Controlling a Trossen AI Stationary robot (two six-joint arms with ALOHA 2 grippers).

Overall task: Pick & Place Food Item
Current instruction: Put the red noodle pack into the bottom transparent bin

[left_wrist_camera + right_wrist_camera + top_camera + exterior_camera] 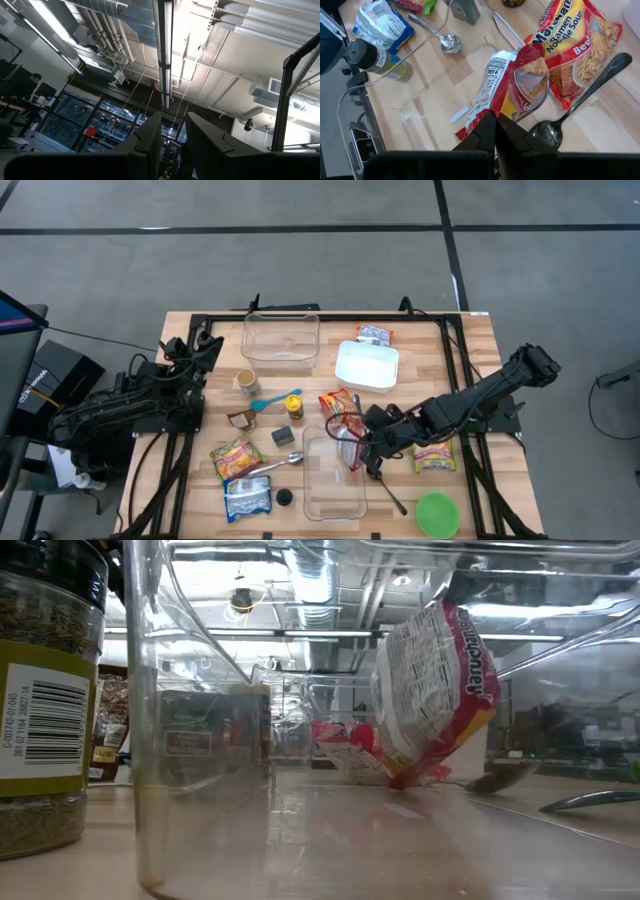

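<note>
- The right gripper [362, 442] pinches the upper edge of a red-and-yellow ramen packet [349, 444], its fingers [487, 131] pressed together on the wrapper.
- The packet [432, 690] hangs tilted over the clear container [333, 498] at the table's near edge, its lower corner touching down inside.
- A second ramen packet [580, 50] lies flat at about 12 o'clock from the container.
- A black spoon [580, 97] rests beside it.
- The left gripper [200, 350] waits at the table's 9 o'clock edge, pointing upward, fingers [150, 137] slightly spread.
</note>
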